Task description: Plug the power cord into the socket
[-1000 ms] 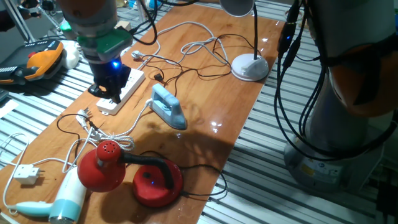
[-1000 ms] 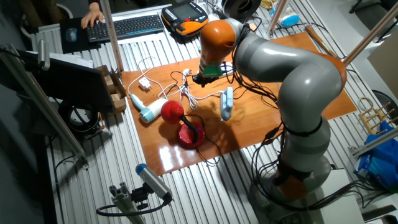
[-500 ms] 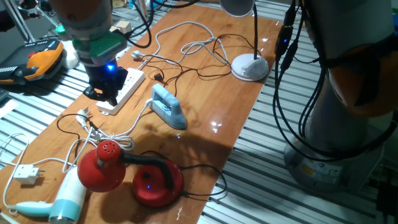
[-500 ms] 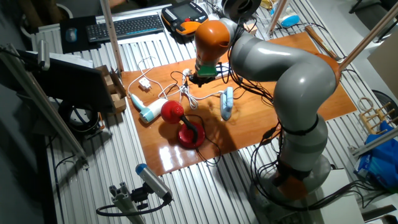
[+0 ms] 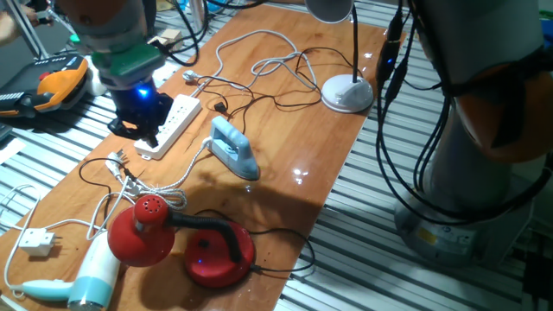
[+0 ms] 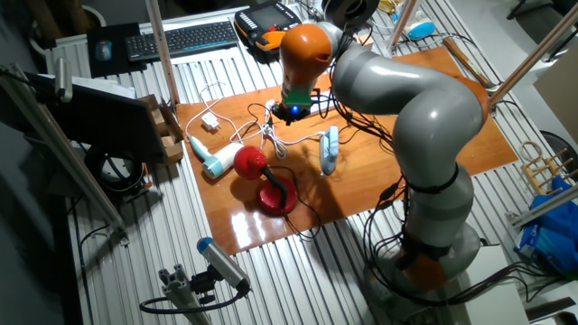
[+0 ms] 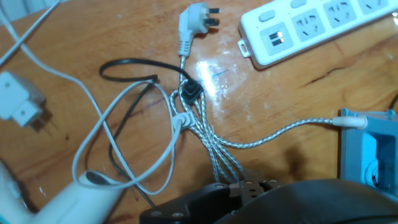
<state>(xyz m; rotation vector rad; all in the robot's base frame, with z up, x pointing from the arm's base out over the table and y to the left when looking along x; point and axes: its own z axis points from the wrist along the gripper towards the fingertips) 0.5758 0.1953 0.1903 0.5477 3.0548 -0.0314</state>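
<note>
The end effector point(image 5: 138, 121) hangs well above the bundled cords beside the white power strip point(image 5: 179, 115), a blue light glowing on its body. It also shows in the other fixed view point(image 6: 291, 112). None of the views shows its fingers clearly, so I cannot tell whether it is released or clenched, but I see nothing in its grasp.

In the hand view the power strip point(image 7: 317, 28) lies at the upper right of the wooden worktop point(image 7: 112, 25). The thin black power cord point(image 7: 124, 61) forms a loop to the left of the strip and apart from it. I cannot make out its plug for certain.

Between loop and strip lies a white three-pin plug point(image 7: 186, 25) on a braided cord point(image 7: 211, 140). A blue iron point(image 5: 235, 149) lies just beside the strip.
</note>
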